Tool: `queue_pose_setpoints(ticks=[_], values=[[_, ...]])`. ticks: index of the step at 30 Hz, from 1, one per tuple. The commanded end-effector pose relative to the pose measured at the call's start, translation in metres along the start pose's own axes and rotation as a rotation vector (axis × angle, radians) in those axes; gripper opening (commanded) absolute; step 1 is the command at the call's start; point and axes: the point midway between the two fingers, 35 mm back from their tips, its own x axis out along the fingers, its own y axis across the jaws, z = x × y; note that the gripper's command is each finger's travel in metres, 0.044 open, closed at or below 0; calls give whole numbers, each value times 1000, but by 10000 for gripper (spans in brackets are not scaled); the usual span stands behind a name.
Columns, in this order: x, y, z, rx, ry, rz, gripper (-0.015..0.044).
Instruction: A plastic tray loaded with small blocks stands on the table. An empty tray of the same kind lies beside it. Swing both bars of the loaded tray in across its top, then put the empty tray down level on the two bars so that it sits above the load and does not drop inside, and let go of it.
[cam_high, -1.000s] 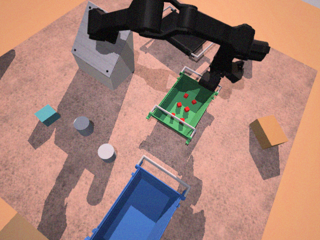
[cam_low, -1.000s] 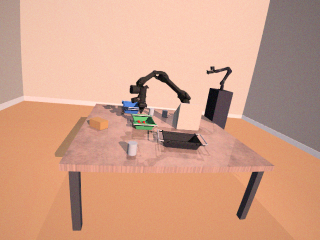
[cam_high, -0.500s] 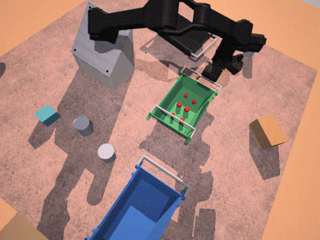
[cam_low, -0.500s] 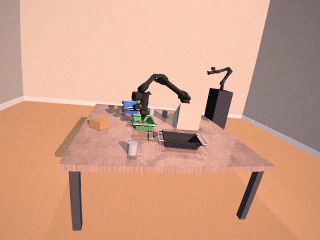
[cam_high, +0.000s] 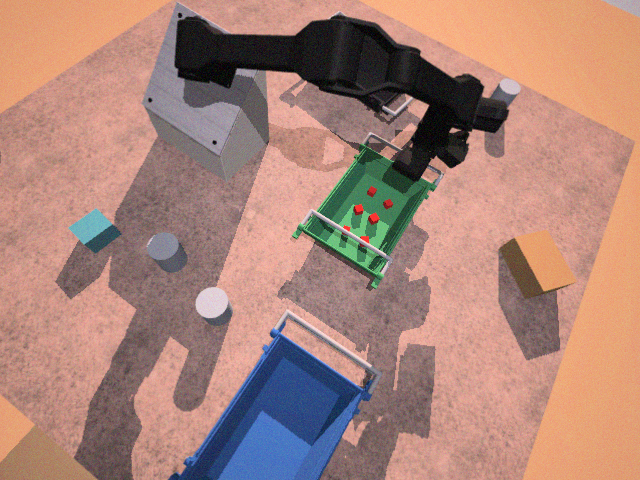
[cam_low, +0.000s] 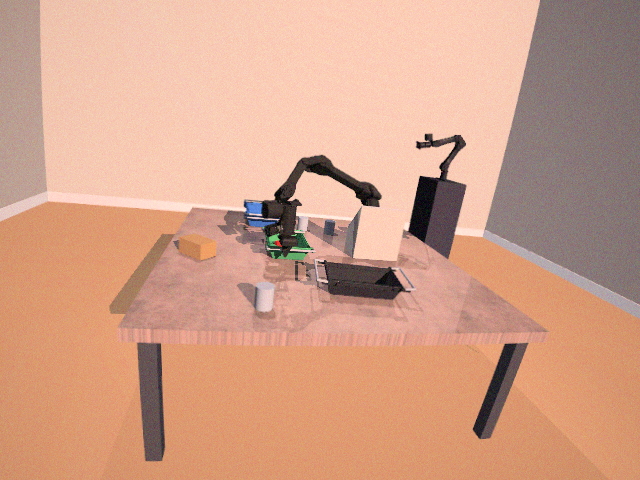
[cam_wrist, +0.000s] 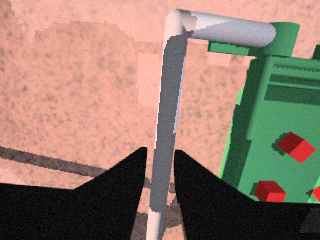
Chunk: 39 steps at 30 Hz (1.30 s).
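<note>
The green loaded tray holds several red blocks. Its near bar lies in across the top. Its other bar is swung out past the opposite end. My gripper is slightly open at that outer bar. In the wrist view the bar runs between the fingertips, with a thin gap on each side. A black tray stands empty, its bars out over its ends; the top view mostly hides it behind the arm. A blue tray is also empty.
A grey wedge-shaped block stands under the arm base. Cylinders, a teal block and an orange block stand around the trays.
</note>
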Motion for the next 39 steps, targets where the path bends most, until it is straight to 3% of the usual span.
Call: queue_pose_setpoints(ticks=[1,13,26,34,39], values=[[-10,-4,4,-1,-15,1,83],[-36,-35,3,-2,-14,0,83],[-14,-74,3,-2,-14,-3,83],[-56,-70,4,-2,-14,-1,83],[-52,-69,3,-10,-14,-4,83]])
